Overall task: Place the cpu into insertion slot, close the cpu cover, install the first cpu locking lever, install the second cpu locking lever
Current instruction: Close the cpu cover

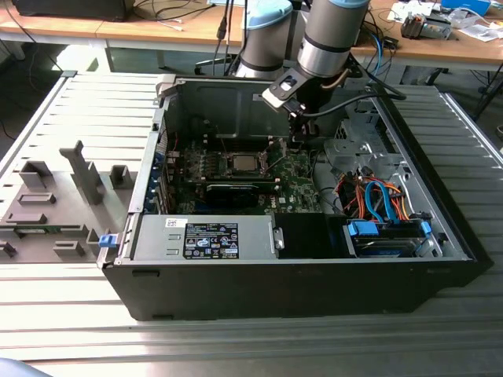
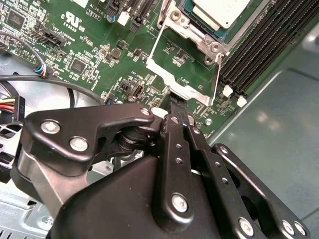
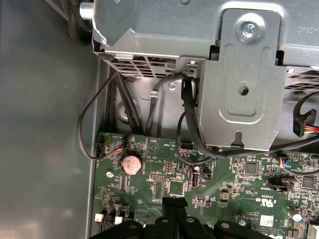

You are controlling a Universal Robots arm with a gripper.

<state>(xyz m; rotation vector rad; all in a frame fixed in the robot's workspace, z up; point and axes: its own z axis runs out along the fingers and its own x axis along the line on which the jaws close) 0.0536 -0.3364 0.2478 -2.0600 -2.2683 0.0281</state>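
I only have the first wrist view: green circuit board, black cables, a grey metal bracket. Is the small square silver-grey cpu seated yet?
Observer: Yes. In the second wrist view the small silver-grey cpu lies in the metal-rimmed square insertion slot.
Operator: And the cover?
Observer: The thin silvery frame-shaped cpu cover stands swung open, green board showing through its window.
Operator: Where's the gripper?
Observer: The black gripper, fingers together, meets that cover's free edge.
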